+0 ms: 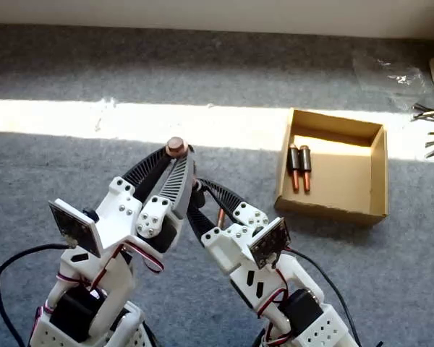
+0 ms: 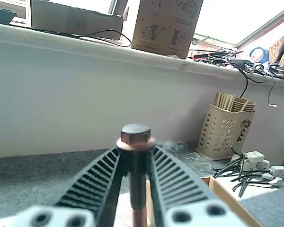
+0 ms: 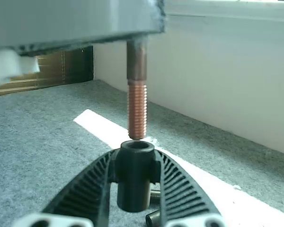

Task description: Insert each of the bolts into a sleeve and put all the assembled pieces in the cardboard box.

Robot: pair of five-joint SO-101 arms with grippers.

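Grey carpet (image 1: 72, 72) covers the work surface, crossed by a bright band of sunlight, with a white wall behind it. On the sill above stand a printed carton (image 2: 163, 23) and some cables.

The left pincer (image 1: 176, 157) is clamped on a copper bolt (image 1: 176, 147). It grips the smooth shank just under the hexagonal head. The bolt stands upright, its head above the fingertips and its threaded end hanging below them.

Directly beneath, the right pincer (image 3: 135, 158) is closed around a black sleeve (image 3: 135, 182). The sleeve is upright, its open mouth rising a little above the fingertips. The tip of the thread sits right at that mouth, in line with the bore. Whether it touches the rim cannot be told.

On the carpet just beyond the right pincer lies a small dark tube (image 3: 154, 219).

The cardboard box (image 1: 333, 210) sits open on the carpet, off to the right pincer's outer side and apart from both arms. Two assembled pieces (image 1: 299, 168) lie inside it side by side against its near-left wall, dark sleeves at the far end and copper threads pointing back toward the arms.

Farther out past the right pincer, a perforated beige basket (image 2: 227, 127) of flat sticks stands against the wall. White plugs (image 2: 255, 158) and dark tools lie beside it.
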